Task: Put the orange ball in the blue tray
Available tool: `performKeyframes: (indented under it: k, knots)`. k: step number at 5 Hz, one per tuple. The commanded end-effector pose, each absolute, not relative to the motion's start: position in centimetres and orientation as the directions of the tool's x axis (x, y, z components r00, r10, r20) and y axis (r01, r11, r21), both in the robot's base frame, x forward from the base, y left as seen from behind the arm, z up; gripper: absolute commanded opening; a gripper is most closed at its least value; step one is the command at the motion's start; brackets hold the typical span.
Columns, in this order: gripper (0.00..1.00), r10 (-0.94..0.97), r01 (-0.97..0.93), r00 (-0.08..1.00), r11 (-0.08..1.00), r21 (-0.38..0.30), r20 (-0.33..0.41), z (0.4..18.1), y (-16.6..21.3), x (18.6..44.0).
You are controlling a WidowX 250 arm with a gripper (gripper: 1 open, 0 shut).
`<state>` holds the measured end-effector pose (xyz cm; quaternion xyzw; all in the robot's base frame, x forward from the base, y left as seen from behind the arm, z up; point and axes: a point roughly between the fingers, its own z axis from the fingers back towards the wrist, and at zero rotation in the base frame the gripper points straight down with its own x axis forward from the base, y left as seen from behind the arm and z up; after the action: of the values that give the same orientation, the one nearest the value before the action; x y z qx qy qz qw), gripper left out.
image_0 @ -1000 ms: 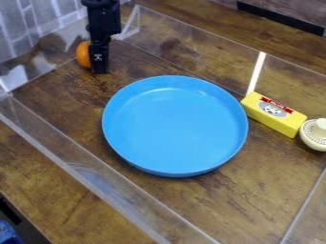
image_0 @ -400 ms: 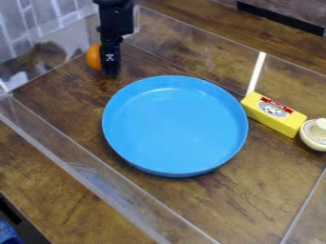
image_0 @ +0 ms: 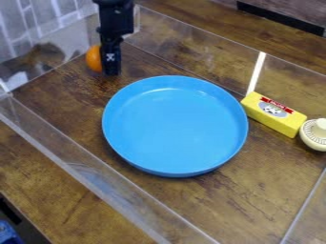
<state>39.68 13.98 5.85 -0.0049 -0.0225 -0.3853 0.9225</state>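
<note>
The orange ball (image_0: 91, 58) is at the back left, just beyond the rim of the blue tray (image_0: 174, 125). My black gripper (image_0: 103, 63) points straight down, its jaws shut around the ball. One dark finger (image_0: 112, 61) covers the ball's right side. The ball hangs close above the wooden table, left of the tray's far edge. The tray is a large round blue dish in the middle of the table with nothing in it.
A small yellow box (image_0: 275, 113) and a white round object (image_0: 315, 134) sit at the right, with a white stick (image_0: 258, 71) standing behind the box. Clear plastic walls (image_0: 51, 143) fence the wooden work area.
The gripper has shifted to the right, toward the tray, and the orange ball has moved along with it.
</note>
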Motion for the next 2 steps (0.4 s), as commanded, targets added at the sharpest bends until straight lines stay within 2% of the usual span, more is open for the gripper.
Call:
performKeyframes:
  k: [1,2]
  knots:
    - [0.00,-0.726,0.719,0.681,0.688,0.097,0.099,11.1,12.3,40.5]
    - [0.00,-0.731,0.727,0.671,0.681,0.082,0.127,11.4,10.2,40.0]
